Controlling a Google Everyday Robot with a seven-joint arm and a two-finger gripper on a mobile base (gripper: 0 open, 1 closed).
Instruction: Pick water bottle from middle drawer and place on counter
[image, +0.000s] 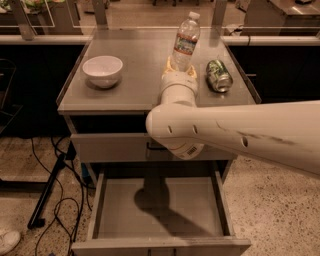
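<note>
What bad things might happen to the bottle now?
1. The water bottle leans a little, and the gripper's jaws hold only its bottom end over the counter; let go like that, it may tip over.
2. The green can lies on its side just right of the gripper, so the arm might bump it and set it rolling.
3. The middle drawer stands open below; a bottle rolling off the front edge could fall in.

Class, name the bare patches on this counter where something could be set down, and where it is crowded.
Free: the counter between the white bowl and the gripper holding the water bottle, and the far strip behind the bowl. Crowded: the right side, where the green can lies close to the gripper.
</note>
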